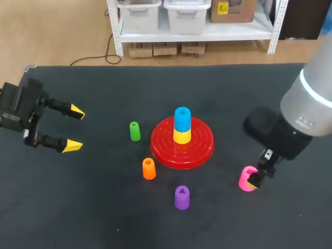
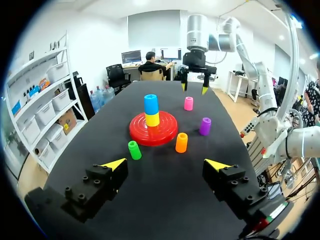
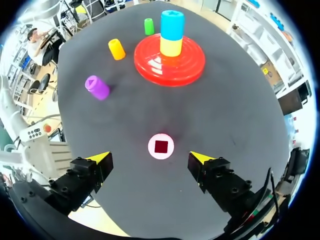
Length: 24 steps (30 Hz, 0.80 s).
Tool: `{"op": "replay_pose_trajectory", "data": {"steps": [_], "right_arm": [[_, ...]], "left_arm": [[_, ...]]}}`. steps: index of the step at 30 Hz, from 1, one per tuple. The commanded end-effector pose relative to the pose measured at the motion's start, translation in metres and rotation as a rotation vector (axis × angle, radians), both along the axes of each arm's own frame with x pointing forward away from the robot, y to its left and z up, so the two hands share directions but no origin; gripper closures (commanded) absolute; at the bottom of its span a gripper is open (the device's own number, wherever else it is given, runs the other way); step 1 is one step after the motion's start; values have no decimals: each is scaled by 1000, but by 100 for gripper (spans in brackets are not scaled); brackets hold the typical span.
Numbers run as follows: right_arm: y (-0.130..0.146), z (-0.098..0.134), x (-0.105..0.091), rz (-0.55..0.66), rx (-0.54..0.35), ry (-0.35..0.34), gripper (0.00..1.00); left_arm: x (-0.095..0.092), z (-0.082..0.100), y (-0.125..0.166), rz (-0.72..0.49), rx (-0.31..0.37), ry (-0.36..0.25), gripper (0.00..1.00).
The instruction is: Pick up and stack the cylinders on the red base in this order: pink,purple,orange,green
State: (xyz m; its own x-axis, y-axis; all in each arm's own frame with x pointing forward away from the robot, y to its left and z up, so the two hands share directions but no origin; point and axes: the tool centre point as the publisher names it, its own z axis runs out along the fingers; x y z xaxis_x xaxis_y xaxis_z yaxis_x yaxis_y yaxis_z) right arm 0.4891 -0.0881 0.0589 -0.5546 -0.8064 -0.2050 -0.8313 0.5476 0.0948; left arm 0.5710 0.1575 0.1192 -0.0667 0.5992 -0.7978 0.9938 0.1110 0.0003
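Cylinders are standing scattered on a dark surface (image 1: 78,207) around a round red base (image 1: 201,149), seen from above. Sitting on the centre of the base is a yellow cylinder (image 1: 181,136), with a blue cylinder (image 1: 182,118) stacked on top of it. The green cylinder (image 1: 135,131) is standing just beside the base on its left side. The orange cylinder (image 1: 149,168) is standing near the base's near-left edge, and the purple cylinder (image 1: 181,197) is standing on the near side of the base, a little apart from it. The pink cylinder (image 1: 246,179) is standing upright on the surface, well to the right of the base, showing a square hole in its top in the right wrist view. The right hand (image 3: 150,157) is hanging over the pink cylinder with its yellow-tipped fingers spread wide, one on each side, neither touching it. The left hand (image 1: 72,128) is hovering over the far left of the surface, well apart from every cylinder, its fingers also spread wide and holding nothing.
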Motion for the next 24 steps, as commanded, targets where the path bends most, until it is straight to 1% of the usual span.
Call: {"op": "replay_pose_trajectory", "data": {"steps": [1, 4, 8, 12, 14, 24], "right_arm": [[3, -9, 6, -3, -13, 4, 0], [3, -12, 6, 14, -35, -1, 0], [4, -21, 5, 50, -71, -12, 0], [3, -26, 7, 49, -76, -4, 0], [3, -29, 8, 37, -68, 12, 0], [-1, -41, 11, 32, -93, 23, 0]], "left_arm": [[-1, -1, 0, 1, -3, -5, 0], [-1, -1, 0, 1, -3, -5, 0], [-1, -1, 0, 1, -3, -5, 0], [-1, -1, 0, 1, -3, -5, 0], [-1, -1, 0, 1, -3, -5, 0], [-1, -1, 0, 1, -3, -5, 0]]}}
